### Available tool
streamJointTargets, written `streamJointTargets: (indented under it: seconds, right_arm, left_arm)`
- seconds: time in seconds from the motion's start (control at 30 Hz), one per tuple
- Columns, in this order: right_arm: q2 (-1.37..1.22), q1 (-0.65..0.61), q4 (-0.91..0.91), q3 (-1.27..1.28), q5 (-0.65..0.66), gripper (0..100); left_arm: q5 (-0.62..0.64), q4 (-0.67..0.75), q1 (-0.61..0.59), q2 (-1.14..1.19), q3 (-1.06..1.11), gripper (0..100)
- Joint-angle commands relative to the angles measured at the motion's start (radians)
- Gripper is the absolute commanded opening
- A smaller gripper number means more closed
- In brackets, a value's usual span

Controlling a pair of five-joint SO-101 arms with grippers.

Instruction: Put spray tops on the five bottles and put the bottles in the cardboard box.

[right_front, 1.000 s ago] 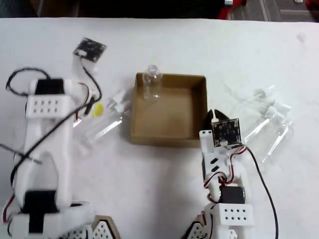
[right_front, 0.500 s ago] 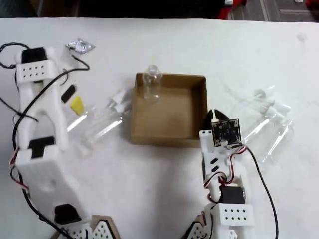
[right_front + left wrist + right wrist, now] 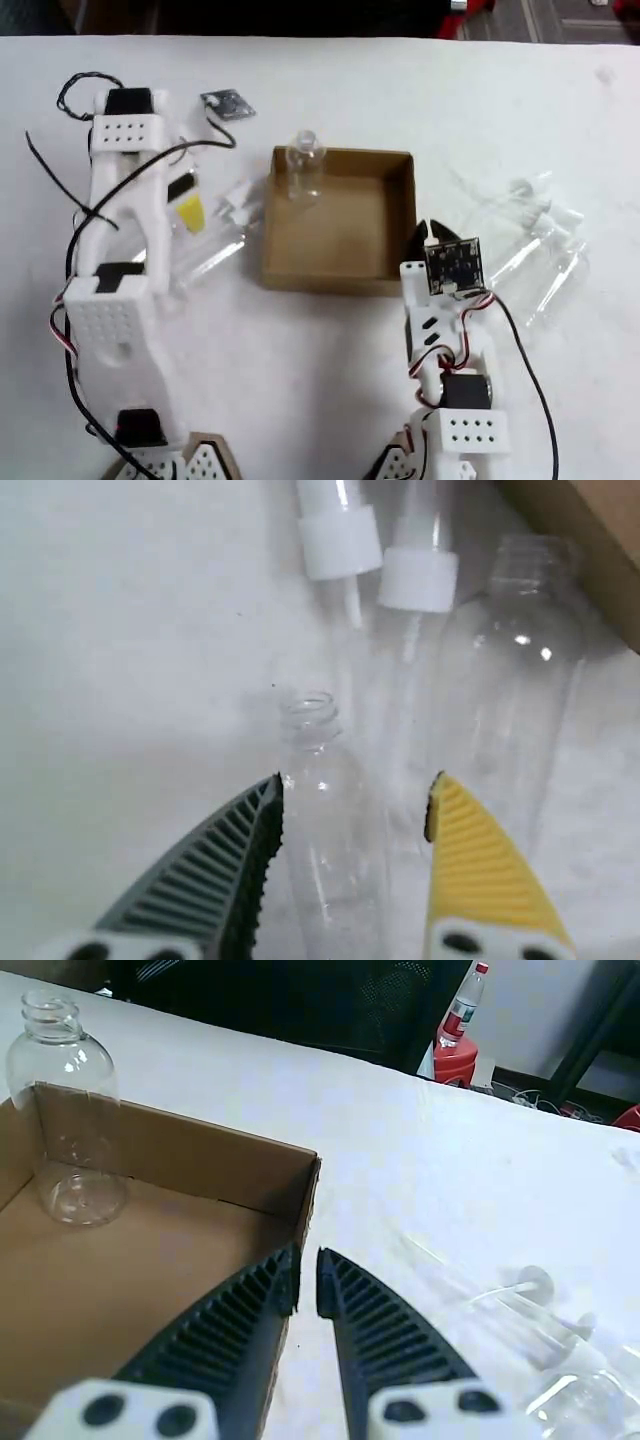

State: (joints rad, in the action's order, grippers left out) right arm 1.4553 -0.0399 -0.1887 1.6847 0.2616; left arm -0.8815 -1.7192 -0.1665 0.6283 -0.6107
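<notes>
- On the white table (image 3: 330, 90), what's there, big to small?
- Cardboard box (image 3: 335, 282) in the middle, with one capless bottle (image 3: 303, 170) upright in its far-left corner. Left of the box are two clear ones lying down. One lying bottle (image 3: 325, 820) sits between the left gripper (image 3: 355, 790)'s spread jaws, not clamped. Two spray tops (image 3: 340, 540) lie loose just past its neck. More bottles (image 3: 545, 270) lie right of the box.
- Right gripper (image 3: 307, 1280)?
- Jaws all but closed, holding nothing, over the box's near-right wall.
- Handling?
- My guess: thin empty plastic, very light, slick, rolls easily, dents if squeezed. Pinch gently across the body below the shoulder. Take spray tops by the white collar, since the dip tube looks flimsy.
</notes>
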Motion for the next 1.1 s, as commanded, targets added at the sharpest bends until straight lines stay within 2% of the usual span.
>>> streamJointTargets:
  seconds: [0.0,0.1,0.47,1.07]
  right_arm:
    - [-0.005,0.005,0.021,0.011,0.005,1.8]
    - [-0.005,0.005,0.021,0.011,0.005,1.8]
    - [-0.005,0.005,0.022,0.011,0.005,1.8]
    - [-0.005,0.005,0.022,0.011,0.005,1.8]
  left_arm:
    - [-0.018,0.092,-0.022,0.033,-0.048,22]
    - [-0.020,0.141,-0.031,0.070,-0.048,22]
    - [-0.014,0.180,-0.005,0.091,-0.040,22]
    - [-0.018,0.183,-0.001,0.173,-0.049,22]
